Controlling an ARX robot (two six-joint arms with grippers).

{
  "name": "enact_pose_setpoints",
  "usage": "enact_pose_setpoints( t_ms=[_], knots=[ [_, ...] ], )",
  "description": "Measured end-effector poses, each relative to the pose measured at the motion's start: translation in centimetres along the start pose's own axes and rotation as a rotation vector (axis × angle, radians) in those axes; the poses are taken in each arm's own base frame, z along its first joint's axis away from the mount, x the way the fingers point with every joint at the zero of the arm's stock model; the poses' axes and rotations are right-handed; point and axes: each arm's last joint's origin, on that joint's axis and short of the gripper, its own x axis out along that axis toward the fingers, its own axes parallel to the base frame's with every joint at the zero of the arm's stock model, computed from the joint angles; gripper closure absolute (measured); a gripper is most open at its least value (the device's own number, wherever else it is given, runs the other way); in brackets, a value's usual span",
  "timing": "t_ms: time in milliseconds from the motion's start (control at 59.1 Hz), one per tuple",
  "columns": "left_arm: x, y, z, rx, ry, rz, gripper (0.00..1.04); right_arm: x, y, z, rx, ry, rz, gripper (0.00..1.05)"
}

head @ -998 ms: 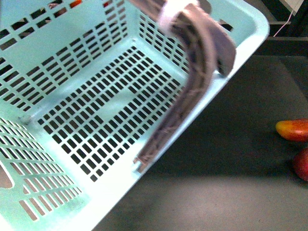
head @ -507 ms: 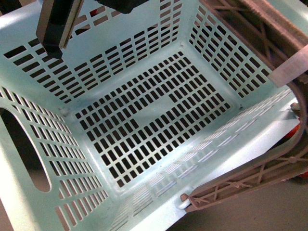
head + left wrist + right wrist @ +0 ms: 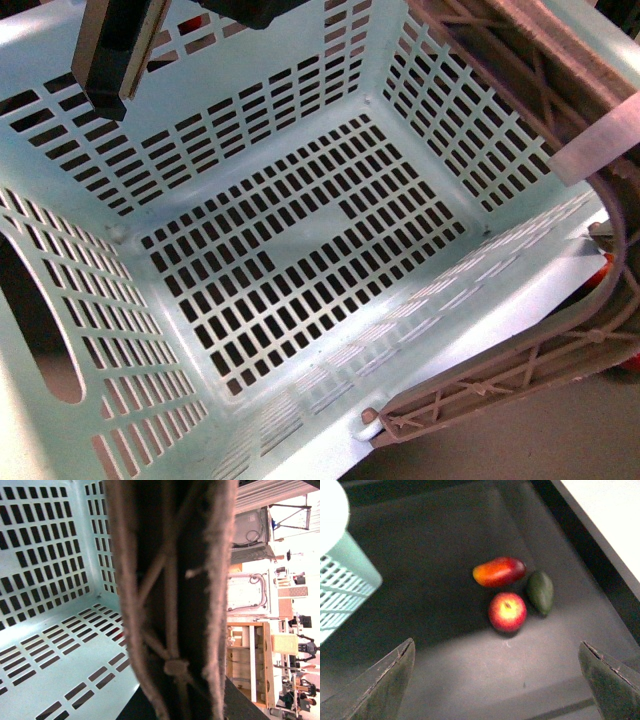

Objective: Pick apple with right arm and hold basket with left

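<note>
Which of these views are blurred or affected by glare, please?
Front view: sharp, with a sheen on one wall of the basket. Left wrist view: the swing handle, close up, is blurred; the room behind is washed out. Right wrist view: soft overall, the apple at a lit band's edge.

A dark, matt surface (image 3: 445, 555) lies below, crossed by a paler band of light (image 3: 470, 655). Along one side it meets a raised black rim (image 3: 580, 532) and a white panel (image 3: 610, 520). Beyond, the room is bright, with a white cabinet (image 3: 247, 592) trailing cables, a wooden frame (image 3: 267, 670) and blurred clutter far off.
</note>
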Motion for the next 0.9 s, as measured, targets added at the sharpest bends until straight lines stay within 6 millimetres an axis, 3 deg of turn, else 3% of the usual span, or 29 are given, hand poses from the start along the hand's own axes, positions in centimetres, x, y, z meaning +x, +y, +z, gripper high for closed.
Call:
enact_pose_setpoints(
  t_ms=[186, 457, 626, 896],
  knots=[
    [0.0, 0.0, 0.0, 0.001, -0.004, 0.002, 0.98, 2.9, -3.0, 1.3, 0.076, 0.022, -0.093, 0.09],
    [0.0, 0.0, 0.0, 0.002, -0.001, 0.0, 0.98, 9.6, -5.4, 0.0, -0.028, 0.165, -0.128, 0.09],
    [0.0, 0.0, 0.0, 0.002, -0.003, 0.001, 0.98, 13.9, -5.8, -2.6, -0.089, 0.297, -0.12, 0.09],
    [0.0, 0.0, 0.0, 0.002, -0.002, 0.001, 0.98, 18.3, -4.4, -6.7, -0.118, 0.478, -0.073, 0.09]
  ],
)
